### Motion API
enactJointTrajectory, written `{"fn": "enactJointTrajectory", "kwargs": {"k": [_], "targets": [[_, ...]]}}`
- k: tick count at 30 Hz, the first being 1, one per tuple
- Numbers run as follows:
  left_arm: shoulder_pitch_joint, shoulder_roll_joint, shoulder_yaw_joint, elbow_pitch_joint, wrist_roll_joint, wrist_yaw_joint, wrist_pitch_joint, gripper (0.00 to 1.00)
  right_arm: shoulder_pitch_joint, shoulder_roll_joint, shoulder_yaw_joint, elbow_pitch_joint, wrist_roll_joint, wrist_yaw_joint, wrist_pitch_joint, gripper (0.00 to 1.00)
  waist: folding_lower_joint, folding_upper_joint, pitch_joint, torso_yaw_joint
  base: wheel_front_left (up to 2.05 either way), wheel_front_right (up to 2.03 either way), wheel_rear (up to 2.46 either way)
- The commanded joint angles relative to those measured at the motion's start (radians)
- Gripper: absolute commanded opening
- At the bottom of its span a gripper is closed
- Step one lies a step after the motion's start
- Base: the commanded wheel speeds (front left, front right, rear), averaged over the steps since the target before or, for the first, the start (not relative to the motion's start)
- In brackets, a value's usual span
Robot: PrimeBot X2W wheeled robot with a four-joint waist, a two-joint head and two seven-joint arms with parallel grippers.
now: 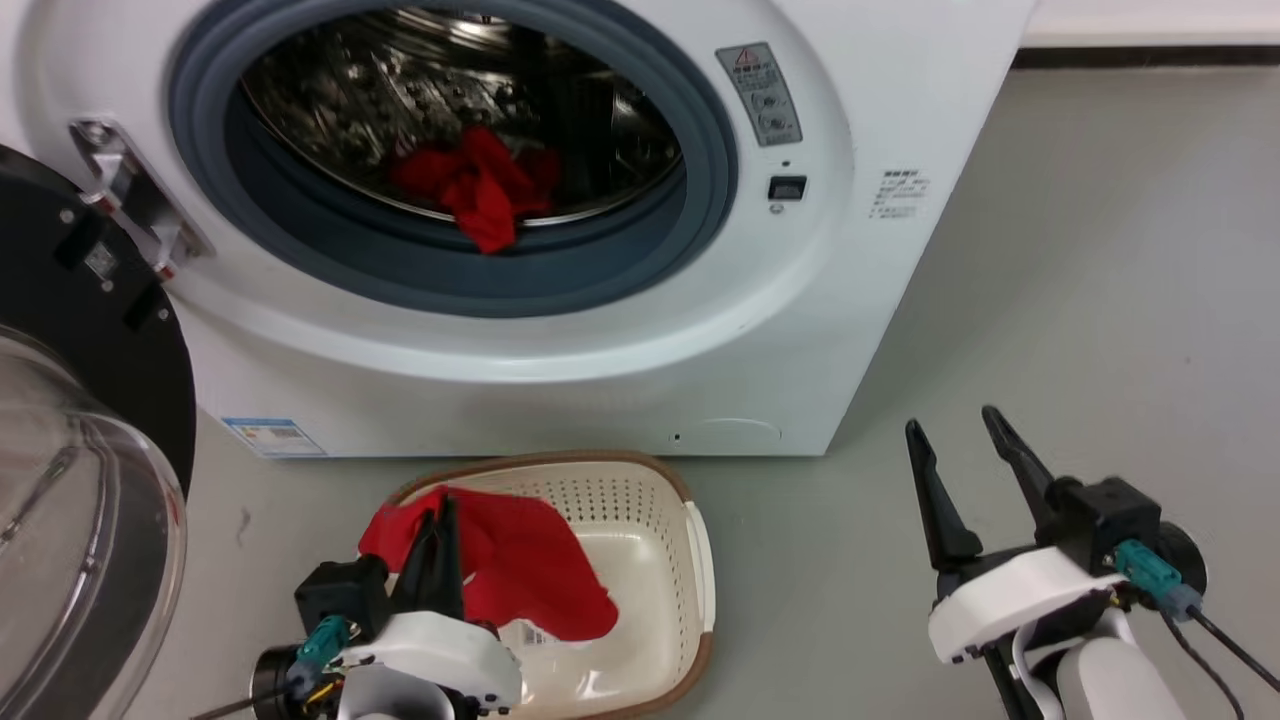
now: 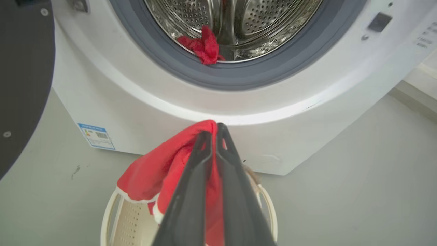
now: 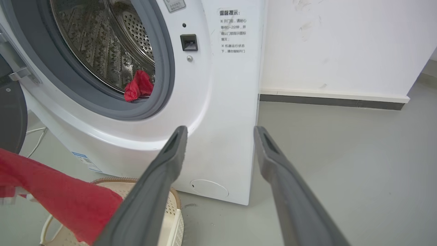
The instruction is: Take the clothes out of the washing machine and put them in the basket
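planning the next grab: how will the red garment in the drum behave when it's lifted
Probably floppy: the red garment lies crumpled, one fold drooping over the grey seal. Likely to hang and trail when pinched, as the other garment drapes from the left gripper above the basket. Seems light, a small bundle; it may drag across the seal.

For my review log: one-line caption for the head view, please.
Left fingers pinch a red garment over the basket; a second red garment lies in the washing machine.

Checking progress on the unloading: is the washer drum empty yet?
Not empty. A crumpled red garment lies at the front edge of the drum, hanging onto the grey seal.
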Motion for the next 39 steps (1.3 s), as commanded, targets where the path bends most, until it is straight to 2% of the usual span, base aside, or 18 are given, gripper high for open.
{"fn": "enactJointTrajectory", "kwargs": {"k": [1,11,22,31,35,36,37,38,39], "targets": [[-0.034,-0.001,-0.003,0.043,-0.006,0.004,-0.014,0.0,-0.024,0.001,0.002,-0.006,-0.005,-0.001,-0.004,1.0,0.0,0.0,0.055,0.003,0.0,0.0,0.0],[-0.265,-0.004,0.005,0.46,-0.088,-0.023,-0.057,0.0,-0.127,0.001,0.031,-0.027,-0.016,-0.001,-0.015,1.0,0.0,0.0,0.25,-0.01,0.0,0.0,0.0],[-0.529,-0.005,0.008,0.834,-0.139,-0.036,-0.071,0.0,-0.207,0.001,0.052,-0.022,-0.017,-0.001,-0.039,1.0,0.0,0.0,0.417,-0.047,0.0,0.0,0.0],[-0.624,-0.005,0.037,1.022,-0.204,-0.024,-0.067,0.0,-0.246,0.001,0.063,0.0,-0.01,-0.001,-0.06,1.0,0.0,0.0,0.488,-0.068,0.0,0.0,0.0],[-0.631,-0.005,0.04,1.042,-0.216,-0.042,-0.069,0.0,-0.258,0.001,0.068,0.009,-0.009,-0.001,-0.065,1.0,0.0,0.0,0.492,-0.071,0.0,0.0,0.0],[-0.63,-0.005,0.038,1.047,-0.219,-0.045,-0.07,0.02,-0.262,0.001,0.069,0.013,-0.009,-0.001,-0.065,1.0,0.0,0.0,0.492,-0.071,0.0,0.0,0.0],[-0.625,-0.005,0.039,1.052,-0.227,-0.053,-0.07,0.15,-0.262,0.001,0.07,0.017,-0.007,-0.001,-0.067,1.0,0.0,0.0,0.488,-0.072,0.0,0.0,0.0],[-0.619,-0.005,0.04,1.056,-0.232,-0.058,-0.07,0.32,-0.26,0.001,0.07,0.022,-0.007,-0.001,-0.069,1.0,0.0,0.0,0.481,-0.071,0.0,0.0,0.0],[-0.61,-0.005,0.039,1.059,-0.235,-0.061,-0.071,0.58,-0.258,0.001,0.07,0.028,-0.006,-0.001,-0.07,1.0,0.0,0.0,0.472,-0.07,0.0,0.0,0.0]]}}
